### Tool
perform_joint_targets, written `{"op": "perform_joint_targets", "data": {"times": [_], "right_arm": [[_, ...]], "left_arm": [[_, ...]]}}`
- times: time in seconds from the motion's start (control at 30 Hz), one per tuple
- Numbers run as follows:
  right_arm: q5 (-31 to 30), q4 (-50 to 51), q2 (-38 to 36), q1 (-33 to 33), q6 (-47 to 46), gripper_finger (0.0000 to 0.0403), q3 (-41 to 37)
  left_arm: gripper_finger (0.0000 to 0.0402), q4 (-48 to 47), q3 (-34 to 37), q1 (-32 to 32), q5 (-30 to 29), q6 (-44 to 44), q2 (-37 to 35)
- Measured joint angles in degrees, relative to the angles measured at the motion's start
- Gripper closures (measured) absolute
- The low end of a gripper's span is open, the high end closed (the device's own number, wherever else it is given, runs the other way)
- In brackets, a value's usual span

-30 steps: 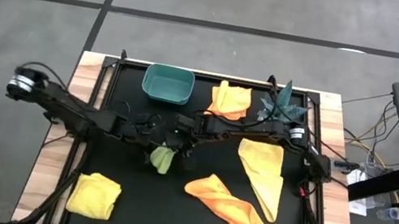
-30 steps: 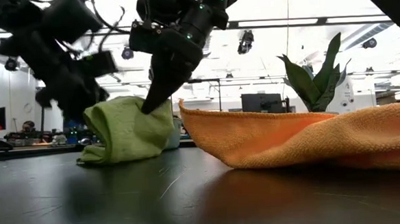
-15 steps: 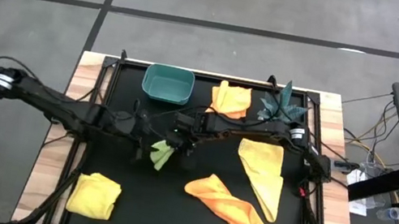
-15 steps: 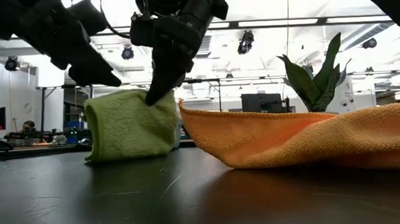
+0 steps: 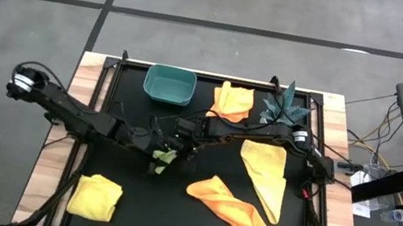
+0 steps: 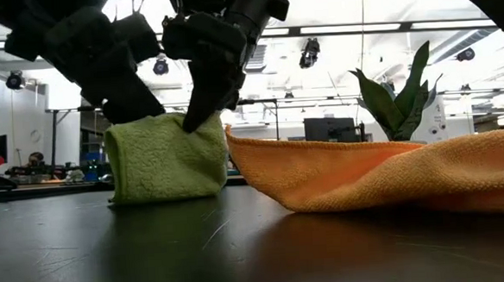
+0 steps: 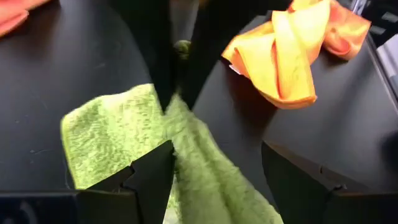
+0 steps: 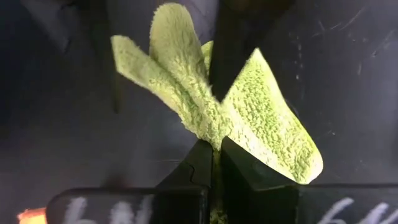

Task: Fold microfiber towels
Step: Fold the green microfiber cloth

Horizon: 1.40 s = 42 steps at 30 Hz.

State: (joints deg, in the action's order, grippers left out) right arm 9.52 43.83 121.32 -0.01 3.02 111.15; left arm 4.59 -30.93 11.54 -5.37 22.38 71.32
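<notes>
Green towel pinched at its top edge

The right gripper [image 8: 214, 158] pinches the green towel [image 6: 165, 158] hanging just under it; the left gripper [image 7: 214, 165], open, straddles it, equally close.

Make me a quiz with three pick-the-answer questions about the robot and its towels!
1. Where is the teal bin?
A. at the table's far edge, beside an orange towel
B. under the plant
C. on the floor

2. How many yellow towels lie on the table?
A. one
B. two
C. four

3. What is the right claw doing?
A. hanging open
B. holding the bin
C. pinching the green towel

Answers:
1 A, the high view shows it there.
2 B, one at the near left corner, one on the right side.
3 C, its fingers are shut on the cloth, while the left claw stands open.
</notes>
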Motion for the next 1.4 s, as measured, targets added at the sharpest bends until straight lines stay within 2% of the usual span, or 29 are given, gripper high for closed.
{"op": "perform_joint_targets", "data": {"times": [0.17, 0.27, 0.37, 0.53, 0.57, 0.83, 1.0, 1.1, 1.23, 1.3, 1.4], "right_arm": [[-0.6, 0.3, 0.0, 0.2, -0.4, 0.0394, 0.0], [-0.6, 0.3, 0.0, 0.4, 0.1, 0.0394, -0.1], [-0.5, 0.7, 0.0, 0.6, 1.6, 0.0394, -0.1], [-0.5, 3.8, 0.0, 1.1, 3.5, 0.0375, -0.1], [-0.5, 4.2, 0.0, 1.2, 3.6, 0.0366, -0.1], [-0.3, 8.9, -0.1, 1.2, 6.2, 0.0274, 0.0], [-0.3, 10.8, -0.2, 1.1, 8.5, 0.0228, -0.1], [-0.5, 9.0, -0.2, 1.1, 8.8, 0.0215, -0.4], [-0.6, 5.2, -0.2, 1.1, 8.7, 0.0231, -0.8], [-0.6, 5.1, -0.2, 1.1, 8.9, 0.0264, -0.3], [-0.6, 5.1, -0.2, 1.1, 10.5, 0.0343, 0.2]], "left_arm": [[0.0181, -12.5, -4.1, 0.5, 0.0, 3.5, 3.8], [0.0201, -14.6, -4.9, 0.9, -0.1, 3.8, 6.2], [0.0248, -14.5, -5.8, 1.1, 0.4, 1.9, 7.0], [0.0375, -14.7, -6.2, 1.1, 1.0, -3.1, 5.7], [0.0387, -14.7, -6.2, 1.1, 1.5, -3.8, 5.2], [0.0399, -14.4, -6.2, 1.3, 7.7, -6.4, 4.0], [0.0399, -14.5, -6.2, 1.3, 8.1, -6.3, 4.0], [0.0399, -14.4, -6.1, 1.3, 8.1, -6.3, 4.0], [0.04, -14.5, -6.0, 1.3, 8.1, -6.3, 3.9], [0.04, -14.5, -5.5, 1.3, 8.1, -6.2, 3.9], [0.04, -14.7, -5.0, 1.3, 8.2, -6.2, 3.9]]}}
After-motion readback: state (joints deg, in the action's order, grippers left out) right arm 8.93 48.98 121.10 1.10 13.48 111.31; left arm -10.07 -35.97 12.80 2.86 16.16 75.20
